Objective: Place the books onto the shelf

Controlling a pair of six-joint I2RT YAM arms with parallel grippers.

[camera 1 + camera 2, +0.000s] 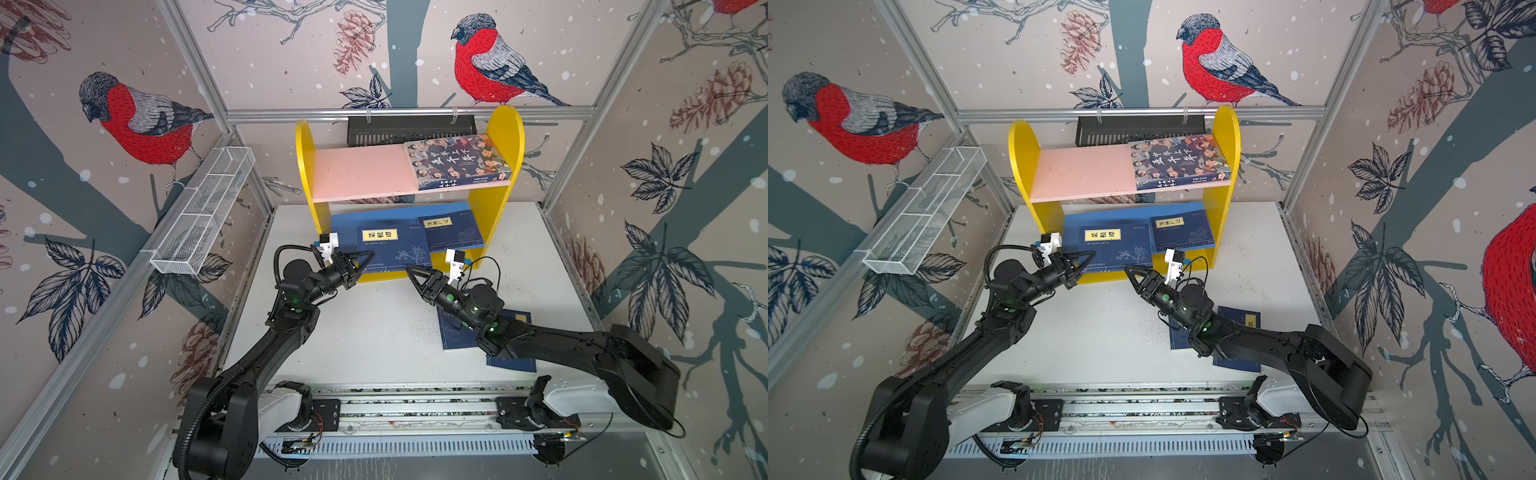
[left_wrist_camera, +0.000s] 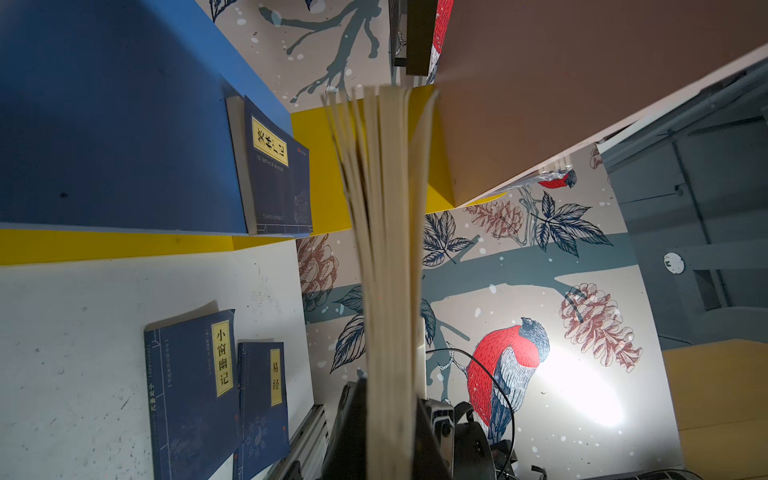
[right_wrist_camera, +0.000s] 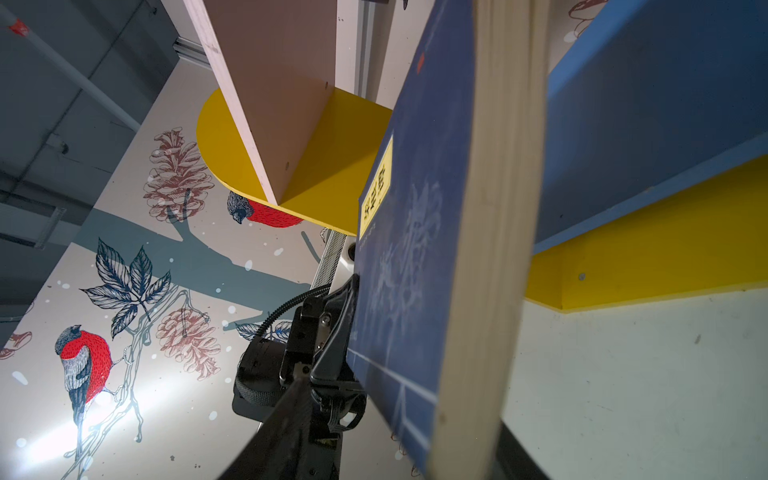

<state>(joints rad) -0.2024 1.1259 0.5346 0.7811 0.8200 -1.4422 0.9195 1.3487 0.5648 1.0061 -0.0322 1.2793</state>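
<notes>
top views: left gripper (image 1: 368,255) is clamped on a navy book (image 1: 395,245) over the lower blue board (image 1: 353,217) of the shelf (image 1: 505,137); right gripper (image 1: 410,269) is at its near corner. left wrist: the book's pages are pinched between the jaws. right wrist: the book's edge lies between the jaws; whether they grip it cannot be told. judged step: placing. next move calls for laying the book flat, then releasing.
</notes>
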